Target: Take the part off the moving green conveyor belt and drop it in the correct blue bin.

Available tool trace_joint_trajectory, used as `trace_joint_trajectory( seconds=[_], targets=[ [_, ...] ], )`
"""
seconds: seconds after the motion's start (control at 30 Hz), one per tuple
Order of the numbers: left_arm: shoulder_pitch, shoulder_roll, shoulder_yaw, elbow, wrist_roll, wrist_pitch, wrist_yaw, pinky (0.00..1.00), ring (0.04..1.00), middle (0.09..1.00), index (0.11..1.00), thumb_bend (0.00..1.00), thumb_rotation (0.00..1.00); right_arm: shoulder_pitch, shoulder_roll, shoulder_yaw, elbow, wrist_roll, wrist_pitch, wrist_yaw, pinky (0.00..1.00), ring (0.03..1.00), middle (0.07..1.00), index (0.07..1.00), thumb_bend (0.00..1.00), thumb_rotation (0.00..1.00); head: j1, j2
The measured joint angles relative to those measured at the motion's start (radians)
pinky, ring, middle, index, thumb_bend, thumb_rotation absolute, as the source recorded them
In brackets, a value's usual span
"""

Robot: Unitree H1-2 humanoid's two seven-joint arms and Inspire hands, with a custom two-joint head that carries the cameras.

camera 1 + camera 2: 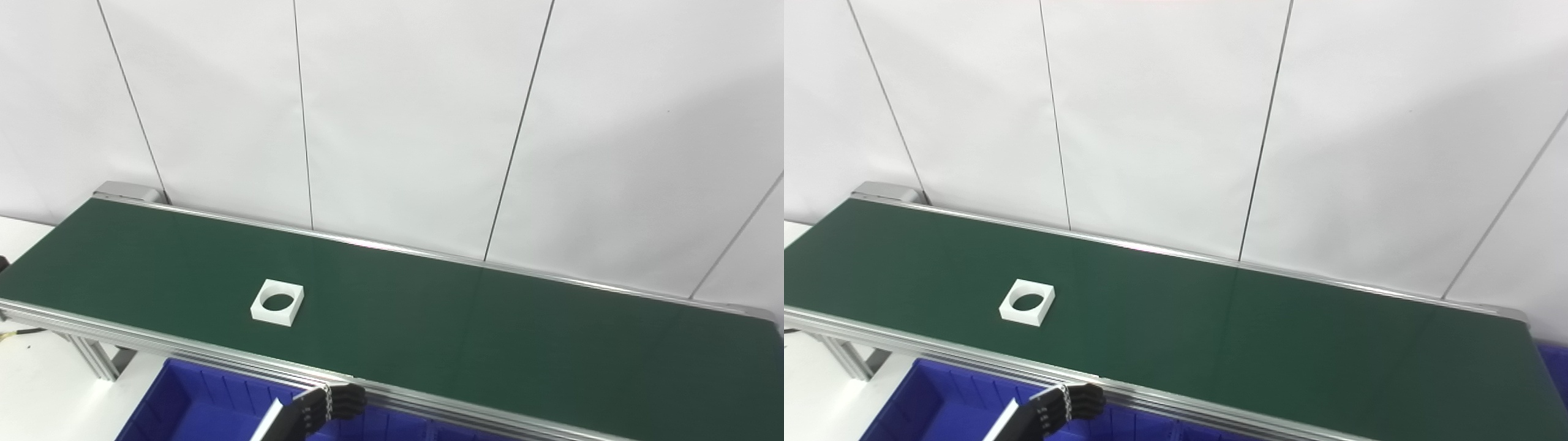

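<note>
A white square part [277, 302] with a round hole through it lies flat on the green conveyor belt [429, 318], left of the belt's middle and toward its near side. My left hand [327, 407] hovers at the bottom edge, just in front of the belt's near rail and above the blue bin [184, 410]. Its dark fingers [349, 401] reach out to the right and hold nothing. The hand is below and a little right of the part, well apart from it. My right hand is out of sight.
Aluminium rails [184, 343] run along both long sides of the belt. A white panelled wall [392, 122] stands behind it. The corner of a second blue bin [1557, 362] shows at the right end. A white tabletop [24, 380] lies at the left.
</note>
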Motion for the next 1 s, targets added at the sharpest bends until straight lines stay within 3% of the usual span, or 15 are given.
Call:
trace_joint_trajectory(
  seconds=[0.13,0.27,0.4,0.57,0.67,0.77,0.9,1.0],
  targets=[
    [-0.04,0.005,0.054,-0.07,-0.073,0.01,-0.002,0.64,0.622,0.646,0.674,0.53,0.0,-0.013,-0.001,0.001,0.025,0.003,0.0,-0.004,0.62,0.708,0.768,0.774,0.74,0.0,0.015,-0.012],
    [-0.117,0.033,0.104,-0.067,-0.1,0.008,-0.012,0.64,0.623,0.659,0.697,0.54,0.0,-0.033,-0.005,0.007,0.048,0.003,0.0,-0.006,0.62,0.708,0.768,0.779,0.74,0.0,0.017,-0.028],
    [-0.202,0.085,0.146,0.025,-0.105,-0.034,-0.032,0.65,0.66,0.708,0.748,0.61,0.0,-0.036,-0.024,0.006,0.049,0.003,0.0,-0.006,0.61,0.706,0.769,0.778,0.74,0.0,0.015,-0.021],
    [-0.298,0.159,0.197,0.122,-0.081,-0.065,-0.048,0.67,0.679,0.736,0.764,0.67,0.07,-0.04,-0.041,0.002,0.049,0.002,-0.001,-0.006,0.61,0.703,0.764,0.774,0.75,0.0,0.023,-0.017],
    [-0.348,0.167,0.209,0.123,0.009,-0.069,-0.022,0.73,0.762,0.804,0.821,0.7,0.1,-0.049,-0.042,0.002,0.049,0.005,-0.001,-0.003,0.62,0.711,0.775,0.778,0.74,0.0,0.021,-0.003],
    [-0.402,0.176,0.209,0.117,0.121,-0.057,0.003,0.77,0.814,0.843,0.841,0.72,0.07,-0.054,-0.035,0.003,0.043,0.004,-0.001,-0.001,0.61,0.703,0.771,0.777,0.73,0.0,0.012,0.012],
    [-0.461,0.226,0.189,0.084,0.266,-0.021,0.015,0.75,0.81,0.822,0.799,0.71,0.06,-0.049,-0.035,0.006,0.023,0.003,-0.001,0.003,0.62,0.703,0.771,0.783,0.71,0.0,0.002,0.015],
    [-0.507,0.269,0.149,0.05,0.373,0.049,0.002,0.71,0.773,0.795,0.787,0.72,0.06,-0.045,-0.041,0.006,0.02,0.005,-0.002,0.015,0.62,0.707,0.775,0.783,0.71,0.0,-0.015,0.029]
  ],
)
